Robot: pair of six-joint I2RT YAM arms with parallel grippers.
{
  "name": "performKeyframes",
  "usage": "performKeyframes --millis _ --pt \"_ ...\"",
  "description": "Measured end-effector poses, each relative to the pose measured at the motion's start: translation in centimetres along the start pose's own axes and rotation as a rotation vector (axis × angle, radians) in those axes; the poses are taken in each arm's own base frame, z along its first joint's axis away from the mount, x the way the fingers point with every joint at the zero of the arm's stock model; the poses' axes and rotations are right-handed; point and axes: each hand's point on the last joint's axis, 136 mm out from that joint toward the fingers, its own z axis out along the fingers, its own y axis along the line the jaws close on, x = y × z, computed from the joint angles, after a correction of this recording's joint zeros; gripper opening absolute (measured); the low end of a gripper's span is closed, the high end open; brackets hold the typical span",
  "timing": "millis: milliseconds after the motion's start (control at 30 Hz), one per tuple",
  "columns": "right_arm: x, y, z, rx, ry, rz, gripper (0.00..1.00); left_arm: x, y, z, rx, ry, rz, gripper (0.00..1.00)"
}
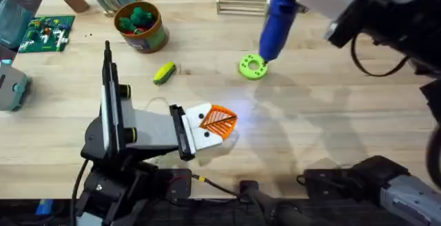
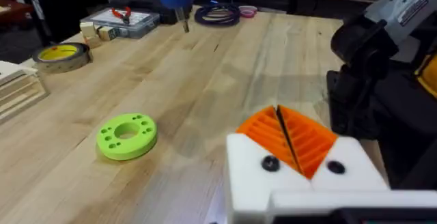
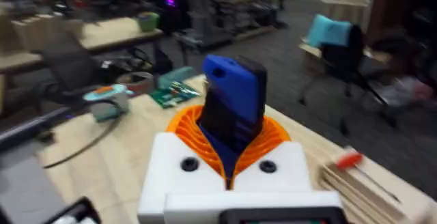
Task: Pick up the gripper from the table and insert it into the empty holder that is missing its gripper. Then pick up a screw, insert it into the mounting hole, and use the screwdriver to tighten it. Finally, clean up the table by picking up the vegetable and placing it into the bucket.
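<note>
Right gripper (image 3: 229, 173) is clamped on the blue screwdriver (image 1: 278, 21), orange pads pressed to either side of its body in the wrist view, the tool hanging tilted with its dark tip down. That tip sits right at the edge of the bright-green ring disc (image 1: 253, 67) in the overhead view; whether it touches, I can't tell.

Over to the left gripper (image 1: 219, 121): low over the table near the front, its orange ribbed pads (image 2: 290, 136) pressed together, nothing between them.

The yellow-green vegetable (image 1: 164, 73) lies on the bare wood, apart from the left gripper on the far side and well away from the screwdriver. Just beyond it stands the bucket (image 1: 140, 25), dark green toy pieces (image 1: 137, 18) inside.
</note>
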Motion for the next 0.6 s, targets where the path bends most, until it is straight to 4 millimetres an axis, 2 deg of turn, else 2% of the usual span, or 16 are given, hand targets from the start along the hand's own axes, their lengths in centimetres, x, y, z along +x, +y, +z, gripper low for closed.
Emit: performKeyframes --millis 267,600 --pt "-3.0 5.5 1.0 -0.172 -0.134 -0.048 0.010 0.0 0.0 0.0 0.000 0.000 0.000 0.007" --pt "-2.1 11.1 3.7 -0.360 -0.172 -0.022 0.010 0.0 0.0 0.0 0.000 0.000 0.000 0.007"
